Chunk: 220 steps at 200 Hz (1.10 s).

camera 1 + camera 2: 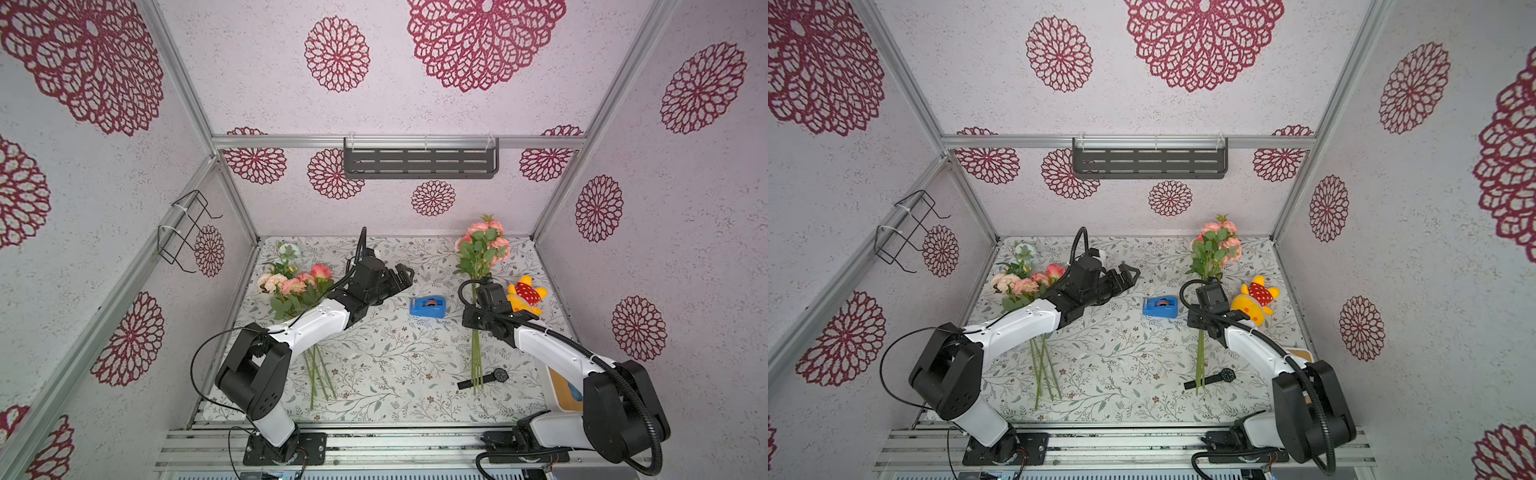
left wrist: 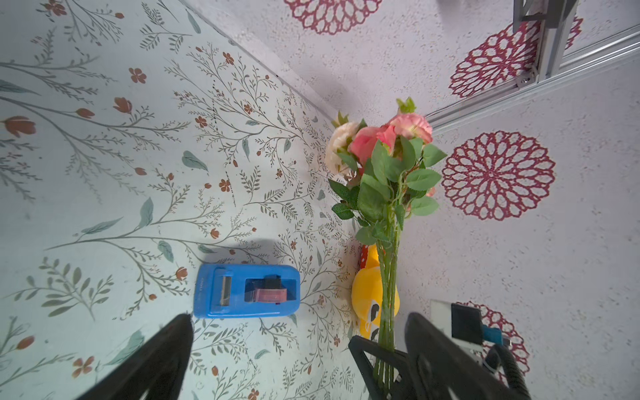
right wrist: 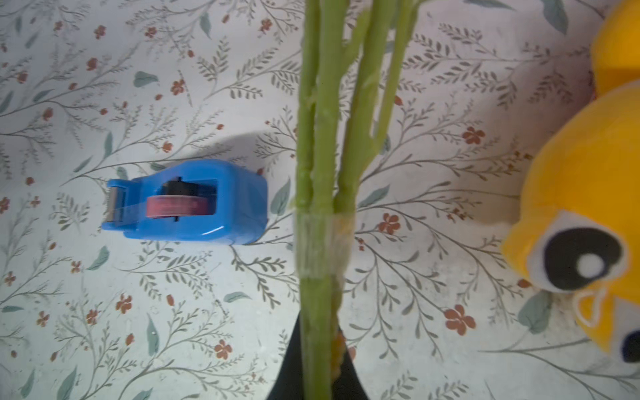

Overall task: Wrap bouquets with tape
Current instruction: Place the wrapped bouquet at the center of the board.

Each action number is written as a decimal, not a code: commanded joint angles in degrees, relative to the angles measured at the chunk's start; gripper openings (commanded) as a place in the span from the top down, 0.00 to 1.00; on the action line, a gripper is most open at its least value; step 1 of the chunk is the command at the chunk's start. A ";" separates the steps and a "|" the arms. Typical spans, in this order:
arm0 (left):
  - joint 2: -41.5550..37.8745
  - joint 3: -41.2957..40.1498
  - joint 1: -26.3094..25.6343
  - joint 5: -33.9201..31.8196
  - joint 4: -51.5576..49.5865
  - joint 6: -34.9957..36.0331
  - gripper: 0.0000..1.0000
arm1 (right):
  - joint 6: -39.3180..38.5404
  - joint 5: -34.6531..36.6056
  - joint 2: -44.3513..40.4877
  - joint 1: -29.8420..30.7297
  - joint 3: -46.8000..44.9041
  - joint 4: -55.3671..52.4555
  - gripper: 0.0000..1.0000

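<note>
- Left gripper (image 1: 402, 276) hangs well above the table (image 1: 395, 365) with its jaws spread wide. It holds nothing and faces the dispenser (image 1: 428, 306).
- Right gripper (image 3: 320, 360) is clamped on the stems (image 3: 322, 138) of the right bouquet (image 1: 482, 247). The bouquet appears raised off the table, blooms toward the back wall (image 1: 374, 208).
- A band of clear tape (image 3: 322, 242) circles those stems just past the grip.
- The blue dispenser sits on the table between the two grippers, with a reddish roll (image 3: 178, 206) in its slot.
- Left bouquet (image 1: 297, 286) lies flat under the left arm (image 1: 316, 320). No tape shows on its loose stems, though the arm hides part of them.
- The right bouquet looks bound, so the left one seems next. That would mean setting the right one down, gathering the loose stems and pulling a fresh strip.
- The shelf (image 1: 419, 163) and wire rack (image 1: 187, 232) on the walls show nothing inside.
- A yellow toy (image 1: 525, 296) sits just beside the right gripper, and a watch (image 1: 490, 377) lies by the stem ends.
</note>
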 commanded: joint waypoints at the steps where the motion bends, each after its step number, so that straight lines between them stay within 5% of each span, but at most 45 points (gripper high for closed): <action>1: 0.40 -0.23 0.33 -0.14 0.23 0.27 0.02 | -3.04 -2.79 1.86 -3.21 2.83 2.38 1.00; 220: 1.44 -1.36 0.28 1.04 2.18 -0.12 0.02 | -5.90 0.08 27.33 -12.69 15.44 1.67 1.00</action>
